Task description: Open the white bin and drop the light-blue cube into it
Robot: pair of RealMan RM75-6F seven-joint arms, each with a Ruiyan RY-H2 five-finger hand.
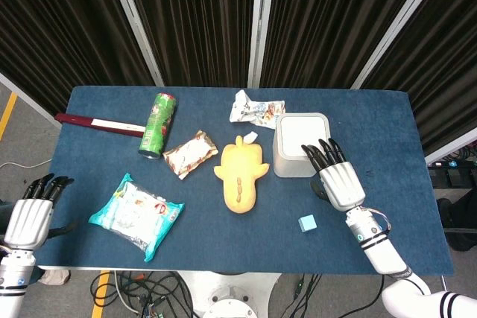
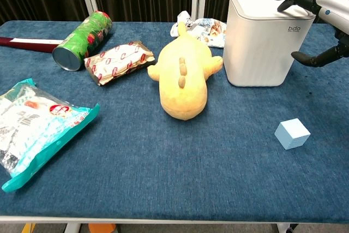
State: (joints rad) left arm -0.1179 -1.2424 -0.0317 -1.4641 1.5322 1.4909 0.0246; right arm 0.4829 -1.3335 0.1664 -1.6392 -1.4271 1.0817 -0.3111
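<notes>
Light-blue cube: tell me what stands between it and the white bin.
On the table, nothing visible: bare blue cloth lies between the light-blue cube and the white bin. The bin's lid looks closed, so the way in is blocked. The right hand hovers at the bin's top edge, holding nothing.

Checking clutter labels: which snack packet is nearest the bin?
The crumpled white packet, just behind-left of the bin. The red-and-white packet and teal bag lie left of the plush.
</notes>
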